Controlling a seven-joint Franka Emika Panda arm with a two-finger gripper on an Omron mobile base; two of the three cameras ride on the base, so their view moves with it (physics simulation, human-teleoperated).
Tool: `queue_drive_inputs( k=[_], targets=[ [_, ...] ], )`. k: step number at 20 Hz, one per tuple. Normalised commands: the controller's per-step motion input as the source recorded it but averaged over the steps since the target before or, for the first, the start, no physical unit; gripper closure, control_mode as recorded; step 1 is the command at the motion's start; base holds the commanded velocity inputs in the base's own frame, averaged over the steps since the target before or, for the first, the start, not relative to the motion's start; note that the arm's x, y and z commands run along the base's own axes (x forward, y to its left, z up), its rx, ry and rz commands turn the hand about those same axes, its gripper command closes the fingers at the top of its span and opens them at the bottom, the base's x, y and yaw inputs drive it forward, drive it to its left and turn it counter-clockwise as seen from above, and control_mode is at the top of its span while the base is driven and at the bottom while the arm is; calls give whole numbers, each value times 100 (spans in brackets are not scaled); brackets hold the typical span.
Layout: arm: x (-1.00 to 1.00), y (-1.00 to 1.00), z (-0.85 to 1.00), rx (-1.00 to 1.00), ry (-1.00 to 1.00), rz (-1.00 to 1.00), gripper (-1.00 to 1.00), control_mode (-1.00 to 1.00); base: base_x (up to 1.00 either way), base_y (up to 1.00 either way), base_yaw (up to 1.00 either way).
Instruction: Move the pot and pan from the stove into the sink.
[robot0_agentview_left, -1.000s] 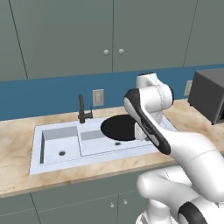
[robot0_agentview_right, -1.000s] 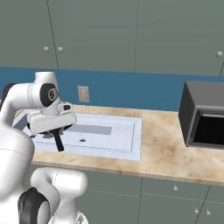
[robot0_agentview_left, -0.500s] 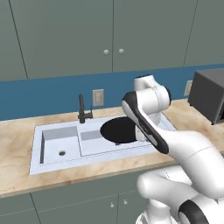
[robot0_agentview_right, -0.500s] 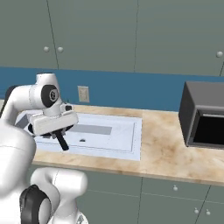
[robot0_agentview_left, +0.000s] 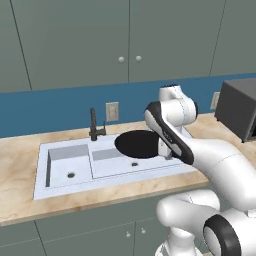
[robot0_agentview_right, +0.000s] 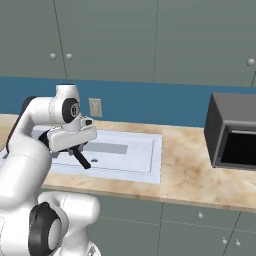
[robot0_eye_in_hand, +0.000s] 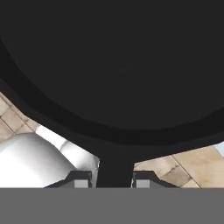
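We clamp gripper (robot0_eye_in_hand: 107, 178) on the pan (robot0_agentview_left: 137, 143) handle | pan hangs over the sink (robot0_agentview_left: 60, 182) right basin | handle runs back from sink toward us

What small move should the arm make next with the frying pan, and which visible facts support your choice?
Probably lower the pan a little into the sink, then release. The tool is shut on the pan's handle, and the left base view shows the black disc held over the right basin beside the faucet, apparently above its floor.

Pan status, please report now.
Gripper shut on pan handle. Pan held above right basin of sink. Faucet stands beside it, apart.
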Motion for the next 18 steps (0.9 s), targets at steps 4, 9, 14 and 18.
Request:
queue_drive_inputs(
  k=[4, 9, 14, 18],
  targets=[
    [38, 0, -14, 0, 0, 4, 100, -100, 0, 0, 0],
    [23, 0, -19, -1, 0, 3, 100, -100, 0, 0, 0],
    [16, 0, -35, -5, 2, 4, 100, -100, 0, 0, 0],
    [23, 0, -35, -6, 3, 4, 100, -100, 0, 0, 0]
  ],
)
